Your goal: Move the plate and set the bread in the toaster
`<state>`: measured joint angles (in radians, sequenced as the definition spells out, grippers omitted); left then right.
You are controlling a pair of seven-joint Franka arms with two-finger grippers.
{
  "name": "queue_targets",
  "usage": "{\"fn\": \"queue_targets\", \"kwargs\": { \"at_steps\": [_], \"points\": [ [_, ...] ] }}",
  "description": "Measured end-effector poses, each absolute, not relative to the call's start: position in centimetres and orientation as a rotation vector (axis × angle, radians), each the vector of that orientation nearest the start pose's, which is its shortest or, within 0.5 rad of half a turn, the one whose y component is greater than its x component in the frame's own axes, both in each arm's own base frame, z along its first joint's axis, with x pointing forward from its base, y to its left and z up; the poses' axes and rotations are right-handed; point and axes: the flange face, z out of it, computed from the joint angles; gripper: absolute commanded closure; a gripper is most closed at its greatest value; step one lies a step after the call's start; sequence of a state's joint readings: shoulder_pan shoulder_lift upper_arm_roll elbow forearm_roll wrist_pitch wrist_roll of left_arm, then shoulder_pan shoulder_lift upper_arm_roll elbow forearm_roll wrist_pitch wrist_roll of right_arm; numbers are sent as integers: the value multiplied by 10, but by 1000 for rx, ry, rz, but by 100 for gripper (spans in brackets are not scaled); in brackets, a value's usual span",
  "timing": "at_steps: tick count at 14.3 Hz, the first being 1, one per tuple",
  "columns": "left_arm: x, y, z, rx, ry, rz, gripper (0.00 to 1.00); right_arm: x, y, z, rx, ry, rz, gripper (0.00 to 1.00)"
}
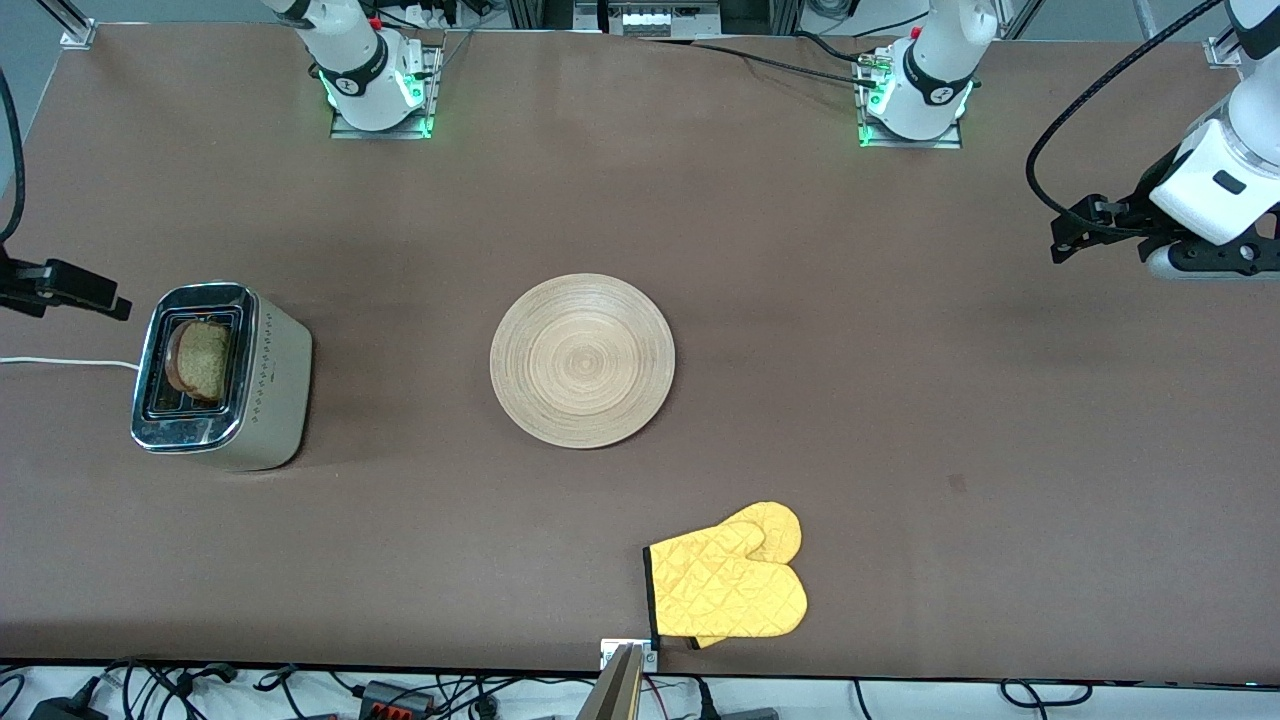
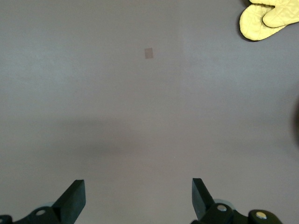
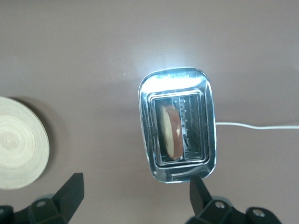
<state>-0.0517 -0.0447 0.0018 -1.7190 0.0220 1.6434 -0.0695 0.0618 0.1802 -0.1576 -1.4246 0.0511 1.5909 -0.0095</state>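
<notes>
Bread (image 1: 200, 360) is seen seated in toaster (image 1: 215, 375), frame's mid-left; plate (image 1: 582, 360) centred; both grippers' fingers (image 3: 70, 193) (image 2: 74, 198) open, empty.

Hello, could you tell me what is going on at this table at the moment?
Nothing is being held. The bread sits in a slot of the toaster at the right arm's end of the table, and the right gripper hangs open above it. The plate lies bare mid-table, with a yellow oven mitt nearer the front camera. The left gripper waits open over bare table at the left arm's end.
</notes>
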Motion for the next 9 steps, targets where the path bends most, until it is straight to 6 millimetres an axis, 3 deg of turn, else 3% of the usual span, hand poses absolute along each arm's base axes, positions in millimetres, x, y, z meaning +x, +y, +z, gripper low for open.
{"fn": "queue_targets", "kwargs": {
  "at_steps": [4,9],
  "points": [
    [543,-25,585,-3118,-27,46,0,570,-30,602,-3126,190,54,0],
    [543,-25,585,-3118,-28,46,0,563,-23,606,-3123,177,46,0]
  ]
}}
